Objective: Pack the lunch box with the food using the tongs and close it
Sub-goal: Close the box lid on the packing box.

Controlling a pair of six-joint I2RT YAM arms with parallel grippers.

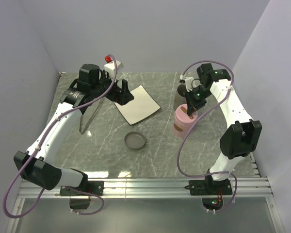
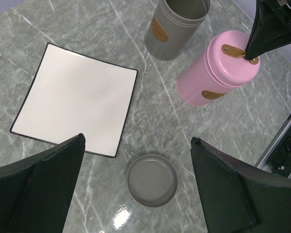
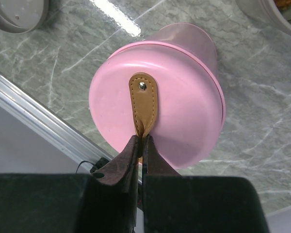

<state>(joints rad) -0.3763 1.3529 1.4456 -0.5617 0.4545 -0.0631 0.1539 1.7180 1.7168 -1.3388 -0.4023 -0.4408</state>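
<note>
Left pincer [image 1: 122,93] sits at the far left of the surface [image 1: 160,150], above the far left edge of the white square plate [image 1: 138,104]. Its jaws are spread wide with nothing between them; in the left wrist view we see only bare plate, the grey lid and marbled surface between the two dark fingers [image 2: 43,194]. The tongs [image 1: 83,130] lie flat on the surface at the left, just left of the plate and beside the left arm, with no pincer on them. The grey lid [image 1: 135,141] rests on the surface near the middle, nearer than the plate, well apart from both canisters. The pink canister [image 1: 184,124] stands upright right of centre with its pink lid seated on top. The right pincer [image 3: 141,143] is above it, jaws pressed together, pinching the brown tab [image 3: 143,104] riveted to that lid. The grey canister [image 2: 177,26] stands open-topped just beyond the pink one, on its far side, close but not touching. In the right wrist view we see an orange scrap [image 3: 287,3] inside the grey canister's rim at the frame corner, too cropped to say what it is.
</note>
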